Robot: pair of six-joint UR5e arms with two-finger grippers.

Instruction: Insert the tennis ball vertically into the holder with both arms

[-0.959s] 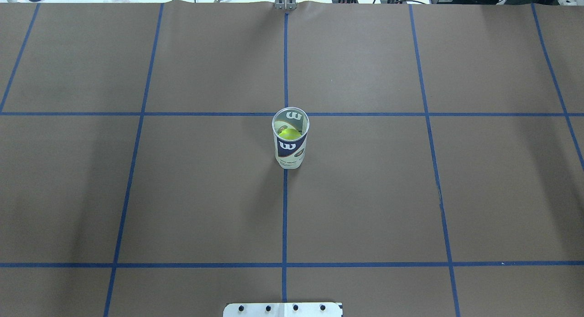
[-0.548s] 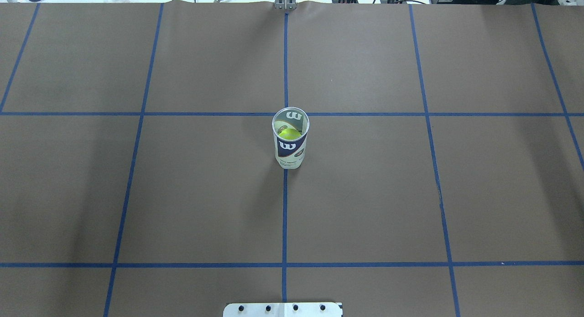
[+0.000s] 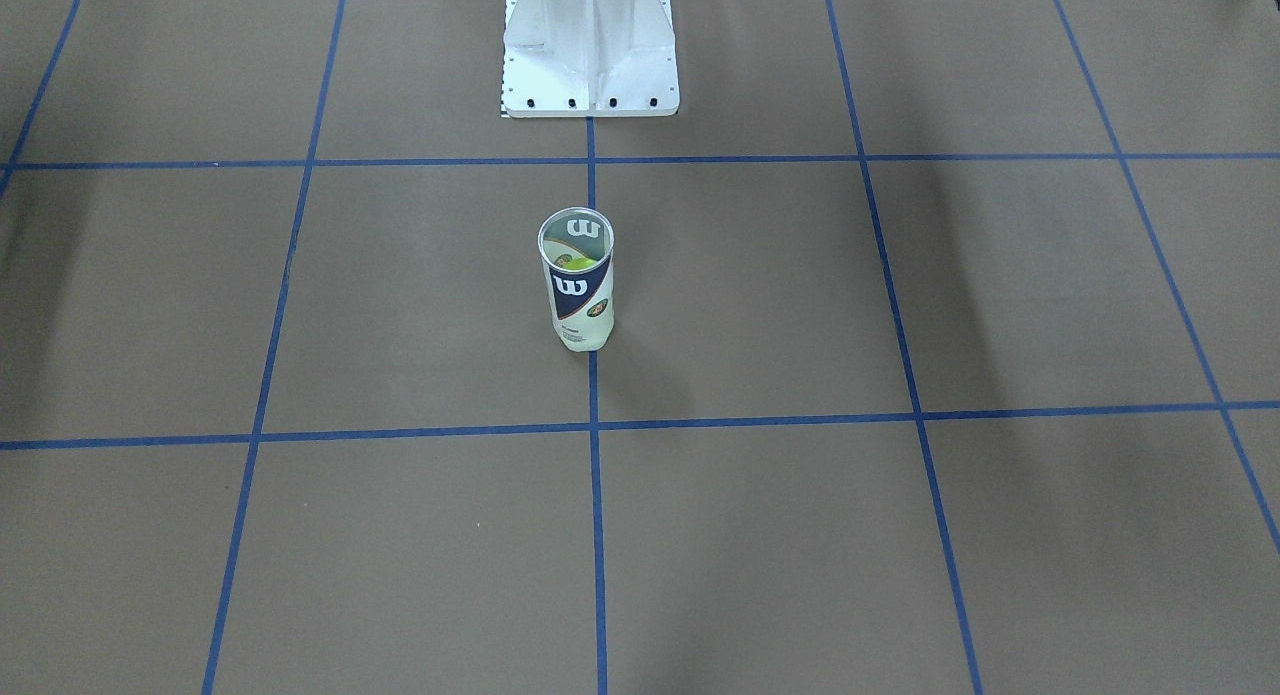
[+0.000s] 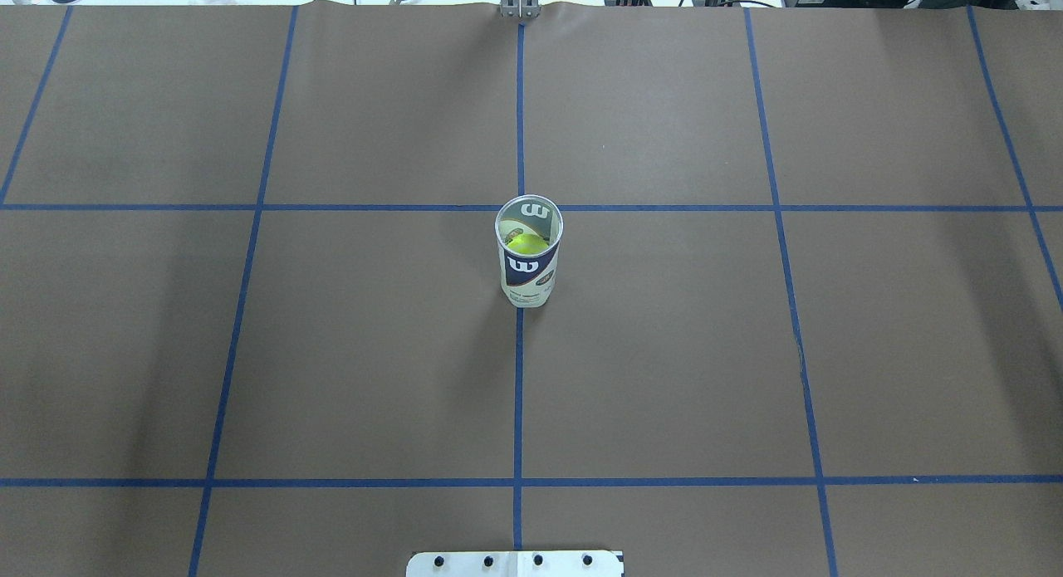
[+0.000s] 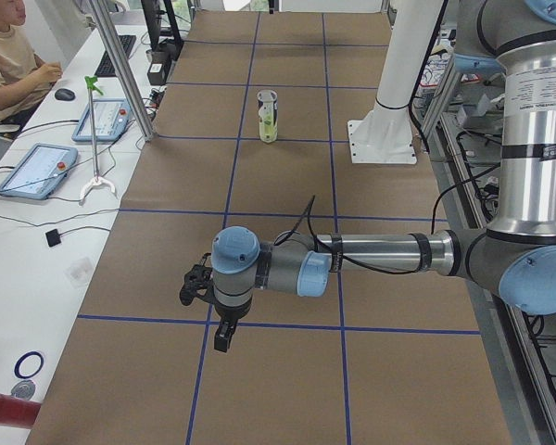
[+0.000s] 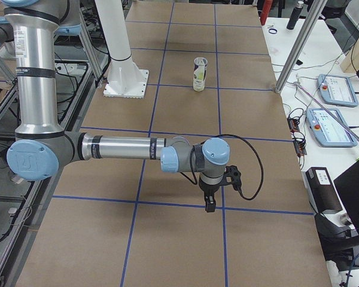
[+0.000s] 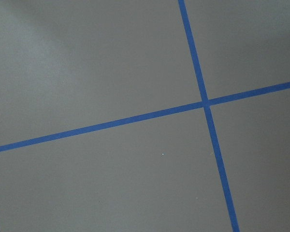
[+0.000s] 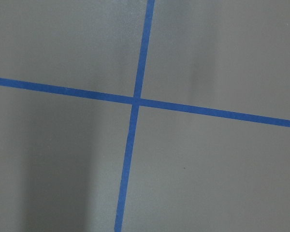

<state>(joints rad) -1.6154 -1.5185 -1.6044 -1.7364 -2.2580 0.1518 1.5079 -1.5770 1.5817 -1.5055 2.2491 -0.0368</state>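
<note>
The holder (image 4: pixel 529 266) stands upright at the table's centre, open end up, on a blue tape line. The tennis ball (image 4: pixel 526 243) sits inside it, below the rim; the ball (image 3: pixel 578 264) shows through the holder's mouth (image 3: pixel 578 300) in the front-facing view too. Neither arm reaches the overhead or front-facing view. My left gripper (image 5: pixel 224 336) hangs over a tape crossing near the table's left end, far from the holder (image 5: pixel 268 116). My right gripper (image 6: pixel 210 206) hangs likewise near the right end. I cannot tell whether either is open or shut. Both wrist views hold only brown paper and tape.
The white pedestal base (image 3: pixel 590 45) stands behind the holder on the robot's side. A person (image 5: pixel 9 56) sits at a side desk with tablets (image 5: pixel 37 169) and cables. More tablets (image 6: pixel 335 125) lie beside the table in the right side view.
</note>
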